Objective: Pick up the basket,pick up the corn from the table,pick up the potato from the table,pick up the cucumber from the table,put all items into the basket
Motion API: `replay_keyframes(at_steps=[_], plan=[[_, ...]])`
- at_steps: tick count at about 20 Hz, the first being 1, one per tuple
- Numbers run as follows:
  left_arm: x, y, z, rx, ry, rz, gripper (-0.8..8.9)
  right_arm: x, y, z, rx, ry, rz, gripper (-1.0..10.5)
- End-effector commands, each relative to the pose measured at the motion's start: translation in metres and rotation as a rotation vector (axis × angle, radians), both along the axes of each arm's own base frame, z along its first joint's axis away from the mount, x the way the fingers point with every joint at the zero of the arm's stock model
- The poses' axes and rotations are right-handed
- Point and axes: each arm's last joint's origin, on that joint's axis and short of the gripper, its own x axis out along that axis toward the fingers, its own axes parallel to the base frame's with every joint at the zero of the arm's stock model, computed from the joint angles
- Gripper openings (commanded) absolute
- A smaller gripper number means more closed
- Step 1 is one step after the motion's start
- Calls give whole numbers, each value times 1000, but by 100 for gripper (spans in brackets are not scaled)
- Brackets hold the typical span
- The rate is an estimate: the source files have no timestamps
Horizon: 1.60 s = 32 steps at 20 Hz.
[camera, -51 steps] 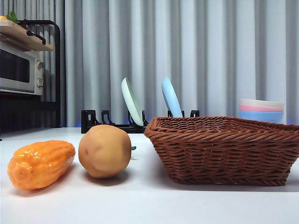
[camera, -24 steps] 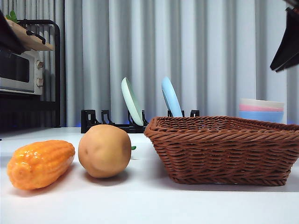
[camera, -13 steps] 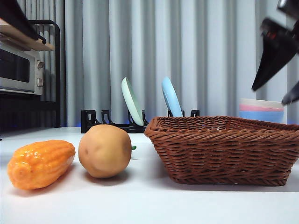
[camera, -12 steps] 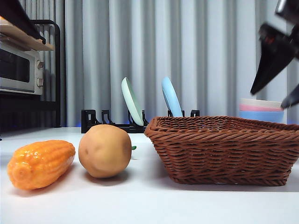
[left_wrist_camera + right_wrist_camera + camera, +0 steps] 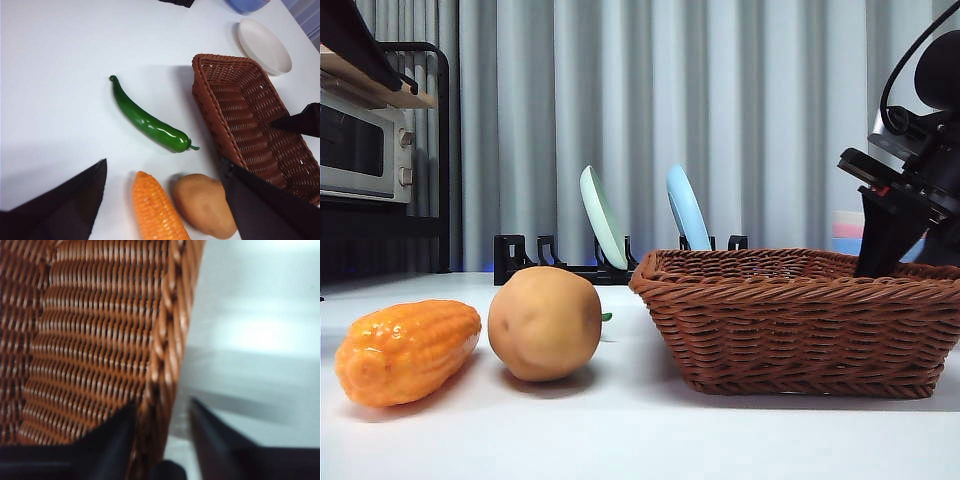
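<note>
Your right gripper (image 5: 161,412) is reaching down at the basket (image 5: 800,320), its arm slanting in from the upper side of the front view, and its two jaws are standing apart, straddling the braided rim: one jaw inside the basket, the other outside over the table (image 5: 640,440), with the rim between them and not yet pinched. Your left gripper (image 5: 162,200) is hanging high above the table with its jaws spread wide and holding nothing. The potato (image 5: 544,323) is sitting on the table just beside the basket, the corn (image 5: 408,351) is lying just beyond the potato on the side away from the basket, and the cucumber (image 5: 149,121) is lying near the basket, behind the potato.
</note>
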Motion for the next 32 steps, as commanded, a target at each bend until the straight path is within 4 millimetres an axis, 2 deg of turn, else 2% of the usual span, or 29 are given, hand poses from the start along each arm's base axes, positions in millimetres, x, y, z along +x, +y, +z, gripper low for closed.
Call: replay_keyframes(at_steps=[1, 4, 8, 13, 18, 23, 27, 30, 31, 32], plan=[[1, 0, -1, -2, 8, -2, 377, 2, 0, 6, 17, -8, -27, -15], [6, -1, -5, -6, 37, -1, 377, 0, -3, 23, 40, -55, -64, -15], [25, -14, -13, -9, 116, -23, 377, -14, -5, 57, 66, -177, -79, -15], [72, -44, -14, 66, 221, -64, 386, -41, -9, 96, 91, -331, -84, -15], [126, -84, -29, 186, 336, -58, 386, -67, -12, 122, 104, -431, -83, -15], [156, -117, -61, 273, 437, -14, 381, -77, -13, 135, 107, -459, -84, -15], [162, -130, -90, 314, 493, -13, 377, -79, -13, 134, 105, -448, -84, -15], [167, -136, -102, 312, 490, -12, 363, -79, -13, 134, 105, -447, -84, -15], [167, -139, -104, 313, 481, -16, 293, -79, -13, 134, 105, -447, -84, -15], [167, -141, -103, 319, 467, -33, 155, -79, -13, 134, 107, -446, -86, -15]])
